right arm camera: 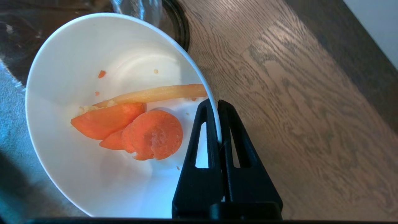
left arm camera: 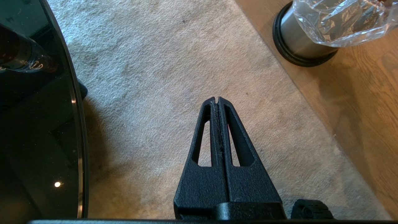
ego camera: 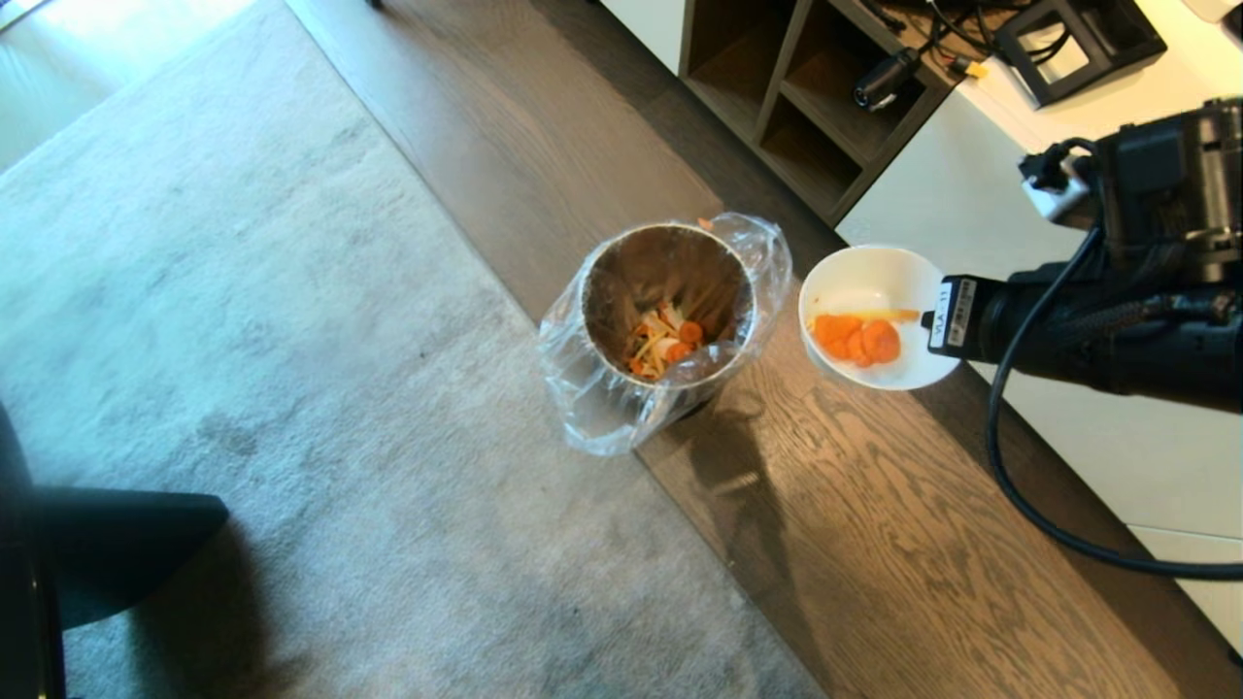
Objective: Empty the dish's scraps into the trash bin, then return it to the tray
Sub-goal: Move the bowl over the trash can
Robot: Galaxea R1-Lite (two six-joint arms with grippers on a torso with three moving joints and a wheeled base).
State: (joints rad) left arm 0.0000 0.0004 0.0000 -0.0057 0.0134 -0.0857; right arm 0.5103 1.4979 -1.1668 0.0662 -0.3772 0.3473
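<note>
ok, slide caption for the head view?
Right gripper holds the dish of scraps beside the trash bin.

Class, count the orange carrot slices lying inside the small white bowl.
3 visible in the small white bowl: a round slice nearest the right gripper, a wedge beside it, and another tucked beneath. More may be hidden underneath.

dish (right arm camera: 93, 174): near rim cut by frame edge | trash bin (left arm camera: 298, 37): top cropped
</note>
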